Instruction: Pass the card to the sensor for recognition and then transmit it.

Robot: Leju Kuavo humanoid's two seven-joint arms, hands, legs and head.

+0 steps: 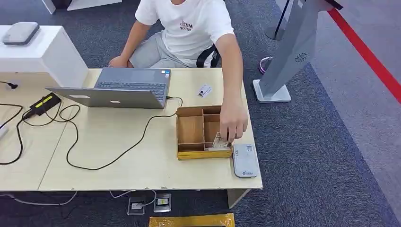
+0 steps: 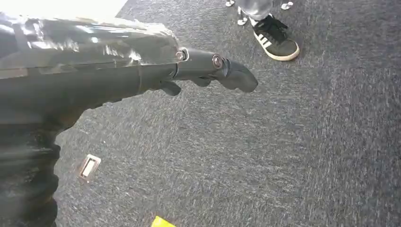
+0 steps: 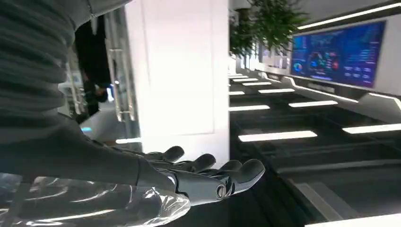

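Here the left hand (image 2: pixel 208 71) hung over the carpet (image 2: pixel 283 142), holding nothing, and the right hand (image 3: pixel 208 175) was empty with fingers stretched out. Farther — a person's hand (image 1: pixel 232 124) touched the card (image 1: pixel 220 142) inside the box (image 1: pixel 191 130), just beside the sensor (image 1: pixel 245 160).

I see an open laptop (image 1: pixel 125 88) on the desk (image 1: pixel 118 161), its black cable (image 1: pixel 118 153) looping across. A person in a white shirt (image 1: pixel 189 26) sits behind. A grey kiosk stand (image 1: pixel 291 52) is beside the desk.
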